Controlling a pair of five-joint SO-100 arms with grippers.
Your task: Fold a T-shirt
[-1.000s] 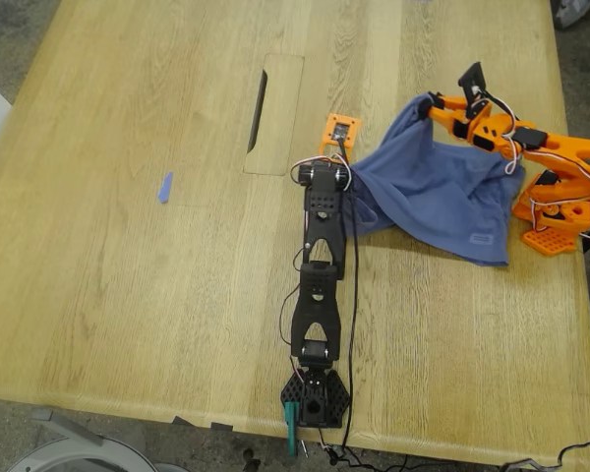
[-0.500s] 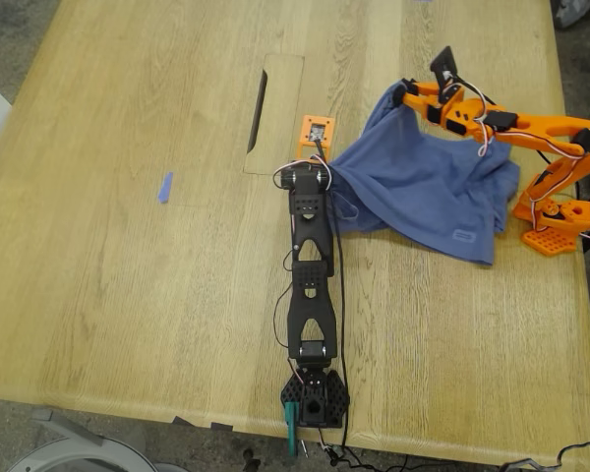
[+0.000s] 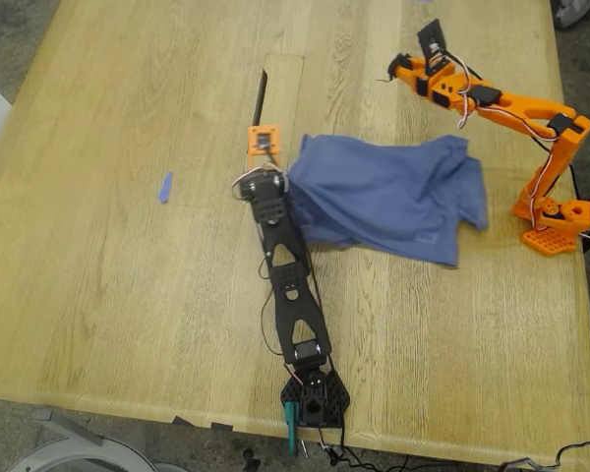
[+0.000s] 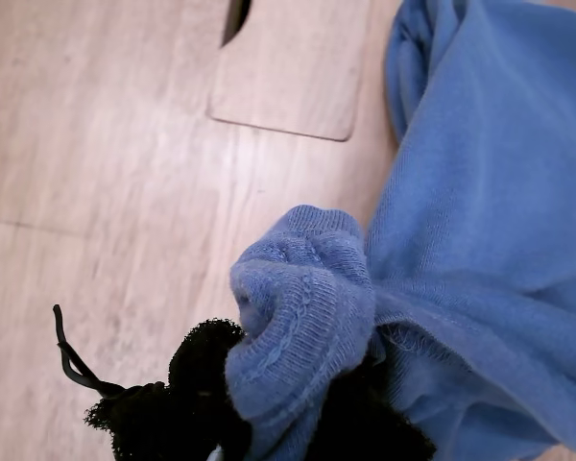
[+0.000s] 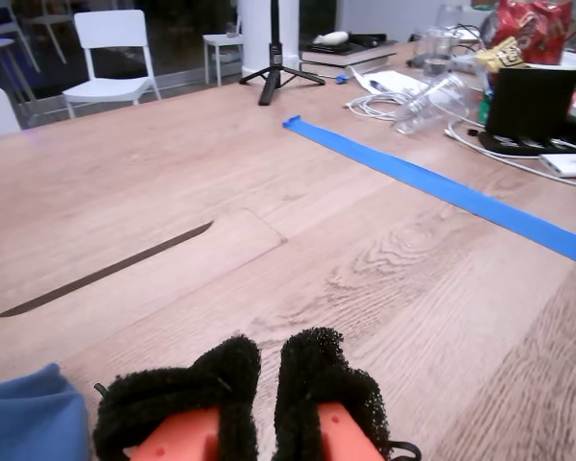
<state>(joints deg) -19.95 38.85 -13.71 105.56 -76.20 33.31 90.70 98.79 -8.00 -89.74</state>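
T-shirt (image 3: 388,197) hem pinched in my first hand (image 4: 269,384), arm outstretched; my second hand (image 5: 269,384) pressed together, raised, empty.

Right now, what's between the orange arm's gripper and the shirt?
Only bare wooden table separates my second gripper from the shirt, as the exterior view shows.

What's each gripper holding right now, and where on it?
My first gripper is shut on the T-shirt, pinching a bunched hemmed edge at its end toward the exterior view's left. My second gripper holds nothing, its padded fingers closed over bare table.
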